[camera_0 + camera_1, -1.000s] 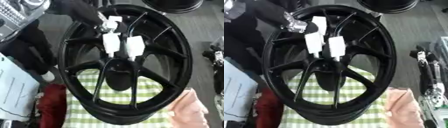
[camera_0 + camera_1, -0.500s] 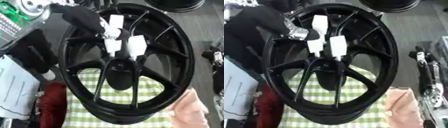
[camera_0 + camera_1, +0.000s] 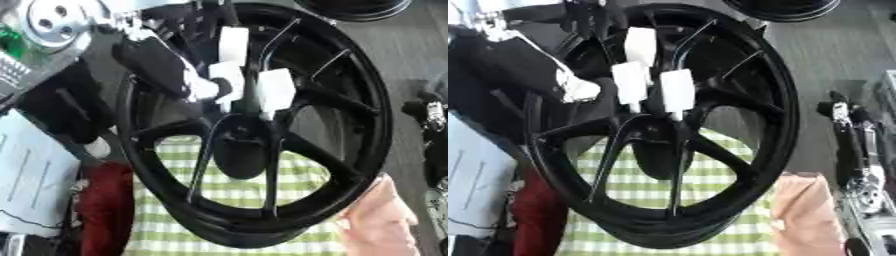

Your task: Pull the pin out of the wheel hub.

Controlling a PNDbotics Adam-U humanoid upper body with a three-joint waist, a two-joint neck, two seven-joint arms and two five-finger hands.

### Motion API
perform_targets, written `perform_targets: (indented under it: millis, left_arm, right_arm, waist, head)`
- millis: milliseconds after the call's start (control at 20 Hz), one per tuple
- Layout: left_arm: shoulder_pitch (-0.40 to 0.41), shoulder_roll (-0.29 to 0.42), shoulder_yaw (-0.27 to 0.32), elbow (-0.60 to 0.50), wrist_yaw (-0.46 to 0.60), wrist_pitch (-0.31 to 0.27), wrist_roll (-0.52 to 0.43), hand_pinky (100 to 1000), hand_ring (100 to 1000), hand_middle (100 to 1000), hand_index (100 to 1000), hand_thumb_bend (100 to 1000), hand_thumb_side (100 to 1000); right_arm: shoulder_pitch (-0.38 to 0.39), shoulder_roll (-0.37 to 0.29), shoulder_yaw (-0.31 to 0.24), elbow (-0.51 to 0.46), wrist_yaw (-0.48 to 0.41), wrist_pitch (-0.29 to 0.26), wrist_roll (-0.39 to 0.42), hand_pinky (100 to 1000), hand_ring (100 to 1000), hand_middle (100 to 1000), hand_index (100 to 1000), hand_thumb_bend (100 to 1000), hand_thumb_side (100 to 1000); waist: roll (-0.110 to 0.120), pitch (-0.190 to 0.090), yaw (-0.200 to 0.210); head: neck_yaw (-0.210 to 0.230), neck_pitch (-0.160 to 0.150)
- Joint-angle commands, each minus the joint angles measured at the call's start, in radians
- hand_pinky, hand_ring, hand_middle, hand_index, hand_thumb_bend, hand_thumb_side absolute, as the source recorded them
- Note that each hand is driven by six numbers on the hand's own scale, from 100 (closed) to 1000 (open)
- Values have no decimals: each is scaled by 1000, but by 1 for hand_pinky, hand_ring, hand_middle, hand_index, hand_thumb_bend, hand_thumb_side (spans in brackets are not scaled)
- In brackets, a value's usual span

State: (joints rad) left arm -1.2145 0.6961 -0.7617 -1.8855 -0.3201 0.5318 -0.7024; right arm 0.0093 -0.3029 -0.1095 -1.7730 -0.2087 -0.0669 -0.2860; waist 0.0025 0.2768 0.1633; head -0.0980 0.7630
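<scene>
A black spoked wheel [image 3: 350, 75] lies tilted on a green checked cloth [image 3: 297, 180]. My left hand [image 3: 157, 65] reaches in from the upper left. Three white blocks stand on the wheel around the hub [image 3: 241, 145]. Along the right edge, my right hand [image 3: 852, 135] rests with its fingers about level, apart from the wheel. A pink cloth [image 3: 378, 220] lies against the rim at the lower right.
A red cloth [image 3: 105, 200] and white paper [image 3: 35, 175] lie left of the wheel. Part of another black rim [image 3: 354, 7] shows at the top. Grey floor [image 3: 833, 50] stretches to the right.
My left forearm has shifted slightly down and to the left across the upper left spokes. The white blocks have stayed at the hub, and the wheel has not moved.
</scene>
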Motion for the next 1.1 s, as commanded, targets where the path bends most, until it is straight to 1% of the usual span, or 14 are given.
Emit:
perform_targets:
  millis: [50, 100, 250, 500, 550, 600, 850, 1000, 1050, 1100]
  left_arm:
    - [-7, 24, 8, 5, -7, 193, -204, 627, 655, 687, 822, 322, 369]
    - [-5, 22, 8, 9, -7, 197, -204, 627, 657, 692, 824, 325, 396]
    - [3, 17, 9, 25, -13, 211, -204, 628, 663, 700, 829, 295, 418]
    - [17, 11, 10, 53, -28, 227, -192, 606, 638, 669, 810, 289, 478]
    - [19, 8, 10, 58, -29, 229, -188, 599, 630, 661, 806, 307, 528]
    - [20, 6, 10, 62, -30, 230, -184, 593, 623, 654, 802, 313, 551]
    - [18, -3, 6, 68, -23, 235, -176, 569, 592, 616, 787, 343, 628]
    - [18, -6, 5, 67, -18, 239, -179, 563, 582, 606, 781, 380, 690]
    - [17, -8, 4, 67, -15, 240, -180, 563, 581, 605, 781, 382, 695]
    - [17, -9, 5, 67, -13, 241, -182, 564, 582, 606, 781, 406, 728]
  right_arm:
    - [-5, -7, 0, -9, 7, 0, -1, 1000, 777, 642, 793, 100, 684]
    - [-6, -6, 1, -9, 8, 1, -1, 1000, 777, 642, 793, 100, 701]
    - [-6, -3, 2, -11, 9, 1, 0, 1000, 777, 642, 793, 100, 702]
    - [-7, 0, 2, -11, 11, 2, 0, 1000, 776, 641, 793, 100, 705]
    - [-8, 1, 2, -10, 11, 2, 0, 1000, 776, 642, 793, 100, 706]
    - [-8, 3, 3, -9, 12, 2, 1, 1000, 776, 642, 793, 100, 707]
    - [-9, 8, 4, -5, 15, 4, 2, 1000, 778, 644, 794, 100, 710]
    - [-10, 8, 4, -4, 16, 4, 1, 1000, 779, 646, 794, 100, 708]
    - [-10, 8, 4, -4, 16, 4, 1, 1000, 779, 646, 794, 100, 708]
    - [-10, 9, 5, -4, 16, 4, 1, 1000, 779, 646, 794, 100, 711]
  waist:
    - [-2, -11, -1]
    - [-3, -10, -2]
    - [-4, -7, -3]
    - [-6, -3, -4]
    - [-6, -3, -3]
    - [-7, -2, -3]
    - [-9, 0, 0]
    - [-10, 1, -1]
    - [-10, 2, -1]
    - [-11, 2, -1]
  head:
    - [3, -5]
    - [2, -5]
    - [3, -5]
    - [4, -6]
    - [5, -7]
    - [5, -8]
    - [9, -9]
    - [11, -11]
    - [12, -11]
    - [13, -11]
